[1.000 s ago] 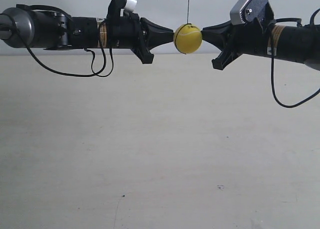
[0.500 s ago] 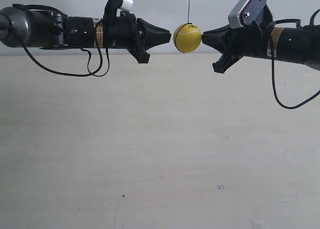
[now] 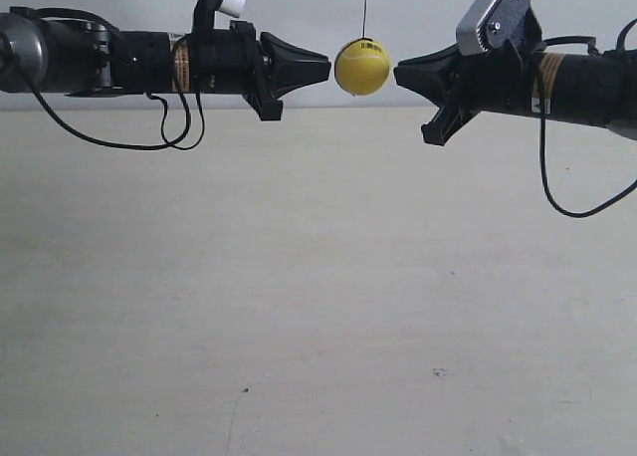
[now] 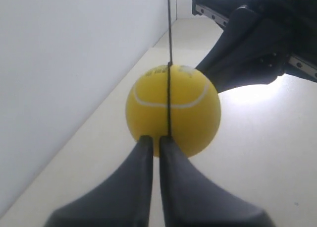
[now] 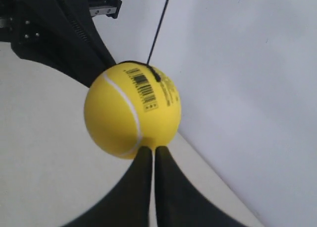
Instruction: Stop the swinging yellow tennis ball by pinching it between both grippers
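Note:
The yellow tennis ball point(image 3: 361, 67) hangs on a thin dark string between two horizontal black arms. The gripper of the arm at the exterior view's left point(image 3: 326, 69) points at it from one side, its tip a small gap away. From the other side comes the gripper of the arm at the exterior view's right point(image 3: 398, 75), which carries a grey metal block point(image 3: 495, 16); it is also slightly apart from the ball. In the left wrist view my left gripper point(image 4: 159, 138) is shut, tips just under the ball point(image 4: 172, 109). My right gripper point(image 5: 153, 148) is shut below the barcoded ball point(image 5: 132, 110).
A pale flat tabletop point(image 3: 318, 297) lies well below both arms. A light wall point(image 3: 418, 8) stands behind the ball. Black cables point(image 3: 179, 127) loop down from the arm at the exterior view's left, and another cable point(image 3: 557, 192) hangs from the other arm.
The arm at the exterior view's left has drawn back leftward. The ball has swung left and slightly up. Both tips touched the ball a second ago; now there is a gap on each side.

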`<act>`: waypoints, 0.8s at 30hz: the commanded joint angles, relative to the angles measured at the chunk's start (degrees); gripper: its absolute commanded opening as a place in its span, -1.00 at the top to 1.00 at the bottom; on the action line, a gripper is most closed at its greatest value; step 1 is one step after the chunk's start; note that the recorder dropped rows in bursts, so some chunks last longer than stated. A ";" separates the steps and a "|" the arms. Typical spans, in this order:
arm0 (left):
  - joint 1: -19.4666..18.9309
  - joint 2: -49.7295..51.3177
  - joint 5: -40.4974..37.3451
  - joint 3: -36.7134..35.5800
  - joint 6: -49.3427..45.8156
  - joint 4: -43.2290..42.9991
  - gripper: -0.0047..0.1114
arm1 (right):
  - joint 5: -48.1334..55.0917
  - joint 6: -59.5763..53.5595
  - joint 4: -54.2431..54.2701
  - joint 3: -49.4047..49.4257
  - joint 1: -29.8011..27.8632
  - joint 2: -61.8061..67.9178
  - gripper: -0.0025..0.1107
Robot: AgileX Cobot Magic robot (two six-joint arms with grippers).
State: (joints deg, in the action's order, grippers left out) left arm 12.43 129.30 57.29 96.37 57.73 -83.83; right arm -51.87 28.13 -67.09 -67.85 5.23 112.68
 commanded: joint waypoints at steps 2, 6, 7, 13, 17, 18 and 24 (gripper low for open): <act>0.16 0.02 0.35 0.30 0.47 0.08 0.84 | -1.60 0.26 0.50 -0.31 -0.06 -0.04 0.96; 0.16 0.02 0.35 0.30 0.47 0.45 0.84 | -1.60 0.26 0.50 -0.31 -0.06 -0.04 0.96; 0.25 0.02 0.48 0.30 0.47 0.45 0.84 | -1.60 0.26 0.50 -0.31 -0.06 -0.04 0.96; 0.25 0.02 1.58 0.30 0.47 0.45 0.84 | -1.83 0.49 0.50 -0.31 -0.06 -0.04 0.96; 0.25 0.02 1.86 0.30 0.47 0.45 0.84 | -2.36 0.95 0.38 -0.31 -0.06 -0.04 0.96; 0.25 0.02 1.86 0.30 0.47 0.45 0.84 | -2.85 0.95 0.25 -0.31 -0.06 -0.04 0.96; 0.25 0.02 2.73 0.30 0.47 0.45 0.84 | -3.08 1.32 0.12 -0.31 -0.06 -0.04 0.96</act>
State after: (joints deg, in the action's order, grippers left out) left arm 12.43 129.30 59.24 96.37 57.73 -83.83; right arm -54.47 29.11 -67.09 -67.85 5.23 112.68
